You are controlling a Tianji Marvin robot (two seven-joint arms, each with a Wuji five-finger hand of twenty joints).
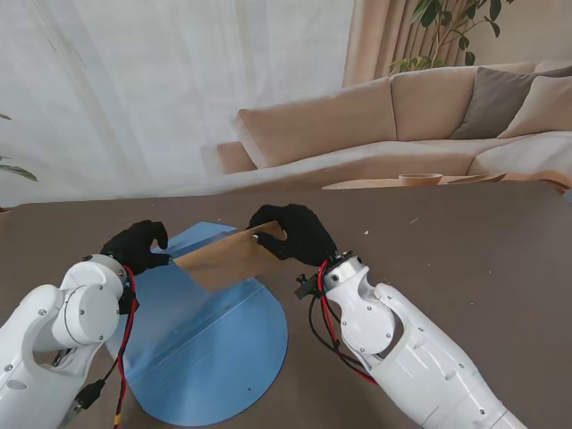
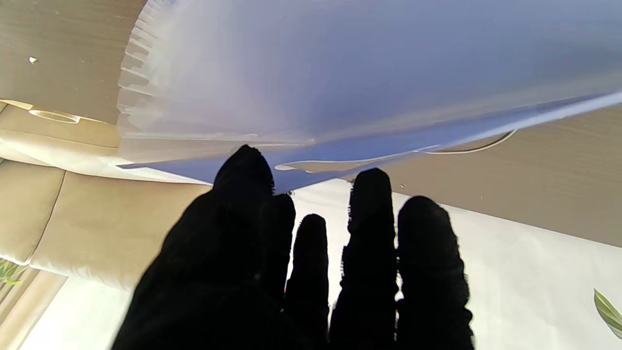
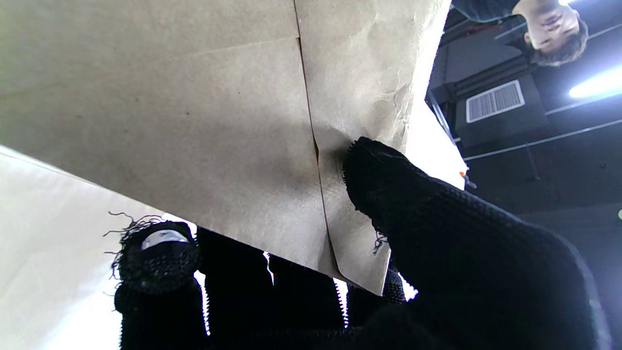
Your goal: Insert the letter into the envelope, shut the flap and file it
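Stand view: right robot hand (image 1: 293, 232) gripping the envelope (image 1: 234, 257) by one end, lifting it clear of the bench (image 1: 465, 259), mid-width and toward the far edge. Left robot hand (image 1: 136, 246) curling at the raised edge of the blue folder (image 1: 210, 344); hard telling whether pinching or only propping. Probably filing the envelope, so keeping the folder mouth wide and feeding the low corner in first.

Left wrist view: fingers (image 2: 369, 194) spreading loosely under the folder (image 2: 340, 87) leaf, apparently holding nothing firmly. Worth keeping that leaf lifted.

Right wrist view: thumb (image 3: 384, 180) pressing the envelope (image 3: 194, 107) against the fingers behind, beside the seam. Holding firm without creasing; letter not showing.
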